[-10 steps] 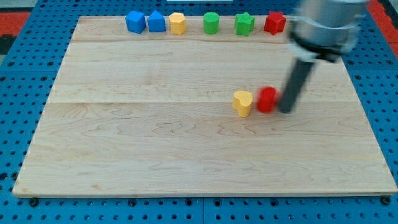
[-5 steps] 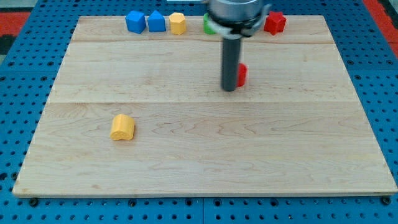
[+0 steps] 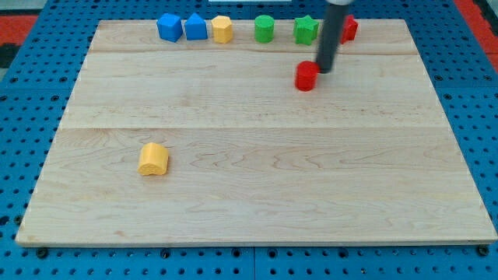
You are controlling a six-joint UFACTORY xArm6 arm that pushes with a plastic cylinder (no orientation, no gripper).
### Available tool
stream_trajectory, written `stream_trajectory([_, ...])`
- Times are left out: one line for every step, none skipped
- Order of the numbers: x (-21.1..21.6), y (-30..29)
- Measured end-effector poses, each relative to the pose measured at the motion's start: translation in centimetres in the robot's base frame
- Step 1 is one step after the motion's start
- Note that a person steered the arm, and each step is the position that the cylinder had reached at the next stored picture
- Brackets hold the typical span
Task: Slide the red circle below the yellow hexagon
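My tip [image 3: 324,71] touched the upper right edge of the red circle [image 3: 306,76] on the bench [image 3: 257,194]. This rod end effector has no jaws and held nothing. Pushing well likely meant steering up-left towards the yellow hexagon [image 3: 154,159], well apart. The circle looked small, round, glossy.

No readable text, labels or numbers, plain wooden board [image 3: 257,194], blocks seemingly unmarked at this resolution
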State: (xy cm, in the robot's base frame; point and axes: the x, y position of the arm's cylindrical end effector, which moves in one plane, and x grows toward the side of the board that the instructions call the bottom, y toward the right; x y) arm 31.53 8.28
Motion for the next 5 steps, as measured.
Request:
stream_trajectory([0.6, -9.6])
stream_trajectory([0.9, -2.5])
stream_trajectory([2.6, 3.2])
stream_trajectory([6.8, -4.4])
stream_trajectory([2.7, -7.5])
